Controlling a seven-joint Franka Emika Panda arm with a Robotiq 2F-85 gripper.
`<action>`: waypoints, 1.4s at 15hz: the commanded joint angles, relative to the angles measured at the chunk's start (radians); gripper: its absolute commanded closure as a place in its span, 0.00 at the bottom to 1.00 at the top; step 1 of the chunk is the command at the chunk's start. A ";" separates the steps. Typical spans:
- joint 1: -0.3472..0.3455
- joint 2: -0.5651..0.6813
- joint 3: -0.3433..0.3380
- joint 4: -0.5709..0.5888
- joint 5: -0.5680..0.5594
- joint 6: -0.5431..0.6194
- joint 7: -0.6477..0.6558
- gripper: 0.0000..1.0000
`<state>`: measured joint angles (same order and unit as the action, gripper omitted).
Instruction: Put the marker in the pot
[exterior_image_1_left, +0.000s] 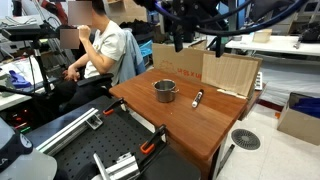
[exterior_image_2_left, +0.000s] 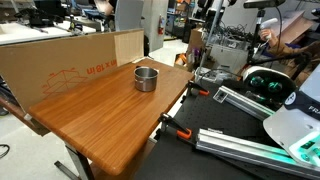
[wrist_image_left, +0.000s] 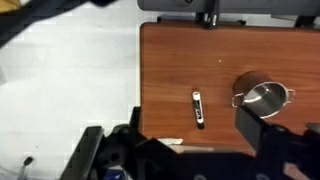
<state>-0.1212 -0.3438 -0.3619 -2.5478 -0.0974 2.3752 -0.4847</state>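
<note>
A long brown wooden table (exterior_image_1_left: 190, 125) stands in a cluttered lab, with a tall sheet of brown cardboard (exterior_image_1_left: 231, 72) upright along its far edge and a person in a pale shirt (exterior_image_1_left: 100, 45) seated beyond 1 corner.

The black robot gripper (exterior_image_1_left: 179, 43) hangs high above the table, well clear of everything on it. In the wrist view its 2 dark fingers (wrist_image_left: 252, 126) come in from the bottom edge, spread wide apart with nothing between them, so it is open and empty.

Below it on the wood lies the small slim dark pen-shaped marker (wrist_image_left: 199, 108). The marker rests flat on the bare tabletop and runs roughly top to bottom in the wrist view, with a pale patch along its body. In an exterior view the marker (exterior_image_1_left: 197, 97) sits near the cardboard, outside the pot.

The small round silver-grey metal pot (wrist_image_left: 264, 97) stands upright beside the marker, near but apart from it, and its short handle sticks out on the side facing the marker. Both exterior views show the pot (exterior_image_2_left: 146, 77) with its shiny rim uppermost. I cannot make out the marker in that second angle.

Orange-handled clamps (exterior_image_2_left: 181, 131) sit on the black platform beside the table, and a pale floor (wrist_image_left: 70, 80) lies past the table's side.
</note>
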 joint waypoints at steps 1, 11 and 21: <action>0.004 0.156 0.014 0.111 0.055 0.007 -0.008 0.00; -0.062 0.560 0.156 0.415 0.225 0.078 -0.100 0.00; -0.161 0.805 0.315 0.611 0.250 0.016 -0.115 0.00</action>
<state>-0.2365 0.4075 -0.0971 -2.0078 0.1258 2.4475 -0.5616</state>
